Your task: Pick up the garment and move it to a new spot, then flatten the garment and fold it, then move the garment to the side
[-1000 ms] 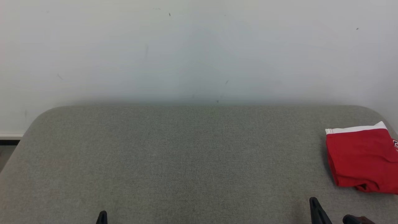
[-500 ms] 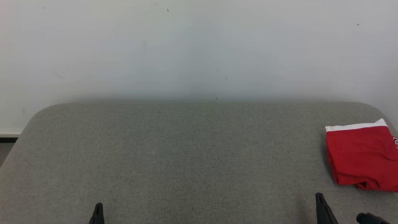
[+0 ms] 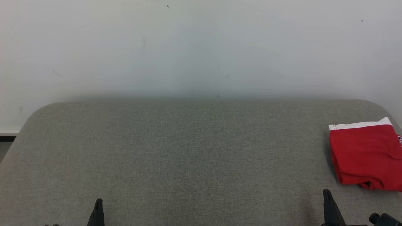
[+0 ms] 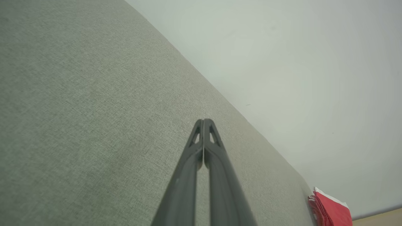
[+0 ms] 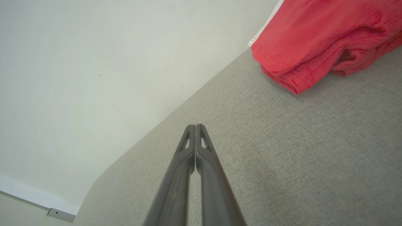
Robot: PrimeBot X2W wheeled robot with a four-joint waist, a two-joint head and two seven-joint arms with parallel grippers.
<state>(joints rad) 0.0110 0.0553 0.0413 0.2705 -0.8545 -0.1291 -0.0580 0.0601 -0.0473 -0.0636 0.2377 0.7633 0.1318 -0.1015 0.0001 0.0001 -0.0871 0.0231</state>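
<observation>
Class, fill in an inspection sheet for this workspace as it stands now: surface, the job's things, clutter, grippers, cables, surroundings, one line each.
Surface: grey fabric-covered top, flat, with rounded far corners.
Job's things: red garment with a white band, lying folded in layers at the surface's right end, band toward the wall.
Clutter: nothing seen.
Grippers: left gripper shut, holding nothing, over the grey fabric; right gripper shut, holding nothing, short of the garment and not touching it.
Cables: nothing seen.
Surroundings: white wall behind the surface, with a few small dark marks; pale skirting strip at the far left.
</observation>
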